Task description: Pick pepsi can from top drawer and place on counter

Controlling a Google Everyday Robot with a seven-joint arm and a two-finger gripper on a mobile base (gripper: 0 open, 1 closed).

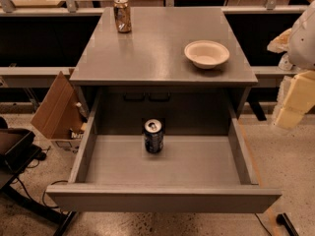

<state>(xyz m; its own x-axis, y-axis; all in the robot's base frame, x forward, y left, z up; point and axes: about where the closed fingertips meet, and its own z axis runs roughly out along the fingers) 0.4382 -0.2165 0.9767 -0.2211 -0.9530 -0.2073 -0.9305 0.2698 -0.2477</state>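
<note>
Top drawer open; pepsi can upright inside, near back. Counter: gold-brown can, white bowl. Gripper at right edge, beside cabinet; open, holding nothing.

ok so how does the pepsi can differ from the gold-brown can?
The pepsi can is dark navy; the gold-brown can is not. The pepsi can stands inside the open top drawer; the gold-brown can stands on the counter, back left. Both are upright and similar in size. The gripper is at the right edge, touching neither.
</note>
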